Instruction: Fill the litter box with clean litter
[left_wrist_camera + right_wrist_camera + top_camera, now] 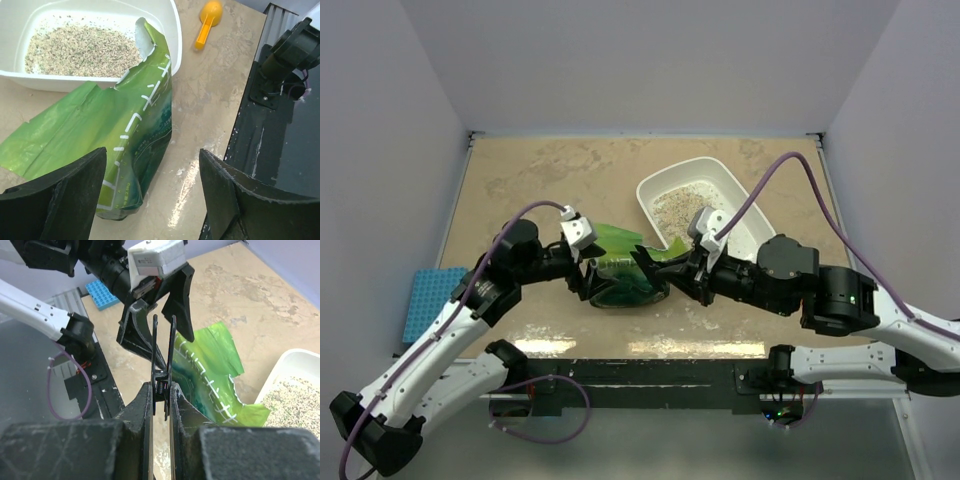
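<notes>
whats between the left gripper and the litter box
The green bag lies there, on the table between the open left gripper and the litter box, its torn top reaching the box's rim. The left wrist view shows it best.

Lab cell, bare white walls (650, 60)

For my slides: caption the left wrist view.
Open left pincer over the torn green bag, beside the litter box holding clean litter; yellow scoop beyond.
</notes>
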### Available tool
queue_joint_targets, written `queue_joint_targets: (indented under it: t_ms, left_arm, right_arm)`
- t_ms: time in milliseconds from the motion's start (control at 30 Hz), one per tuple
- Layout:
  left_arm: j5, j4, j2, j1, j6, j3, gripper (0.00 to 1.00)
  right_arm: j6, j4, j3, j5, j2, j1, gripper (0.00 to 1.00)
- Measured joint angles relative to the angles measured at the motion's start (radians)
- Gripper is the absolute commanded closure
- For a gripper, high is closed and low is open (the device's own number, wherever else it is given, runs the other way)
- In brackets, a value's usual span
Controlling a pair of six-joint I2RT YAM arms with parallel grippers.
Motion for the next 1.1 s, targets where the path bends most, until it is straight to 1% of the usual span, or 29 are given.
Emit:
queue_joint_targets:
  t_ms: [267, 600, 700, 800, 833, 900, 933, 1000, 1033, 1100]
  left_arm:
    - [0.007, 0.058, -0.004, 0.0, 0.129, -0.035, 0.2]
    - [-0.028, 0.111, 0.07, 0.0, 0.247, -0.106, 0.2]
    - [-0.048, 0.135, 0.096, 0.0, 0.268, -0.113, 0.22]
    - [-0.063, 0.15, 0.114, 0.0, 0.279, -0.118, 0.29]
    - [-0.066, 0.157, 0.119, 0.0, 0.281, -0.121, 0.36]
    - [-0.072, 0.174, 0.129, 0.0, 0.286, -0.126, 0.45]
    - [-0.075, 0.18, 0.134, 0.0, 0.288, -0.129, 0.53]
    - [-0.078, 0.187, 0.143, 0.0, 0.294, -0.132, 0.64]
    - [-0.078, 0.188, 0.147, 0.0, 0.298, -0.133, 0.75]
    - [-0.075, 0.187, 0.149, 0.0, 0.308, -0.133, 0.84]
  right_arm:
    - [-0.005, 0.008, -0.051, -0.027, -0.085, 0.0, 1.0]
    - [0.013, 0.014, -0.119, -0.075, -0.189, 0.0, 1.0]
    - [0.02, 0.014, -0.132, -0.083, -0.204, 0.0, 1.0]
    - [0.025, 0.013, -0.148, -0.087, -0.218, 0.0, 1.0]
    - [0.027, 0.013, -0.154, -0.091, -0.22, 0.0, 1.0]
    - [0.028, 0.007, -0.16, -0.097, -0.22, 0.0, 1.0]
    - [0.028, 0.005, -0.161, -0.098, -0.22, 0.0, 1.0]
    - [0.027, 0.006, -0.165, -0.099, -0.219, 0.0, 1.0]
    - [0.027, 0.006, -0.168, -0.1, -0.216, 0.0, 1.0]
    - [0.026, 0.006, -0.173, -0.1, -0.208, 0.0, 1.0]
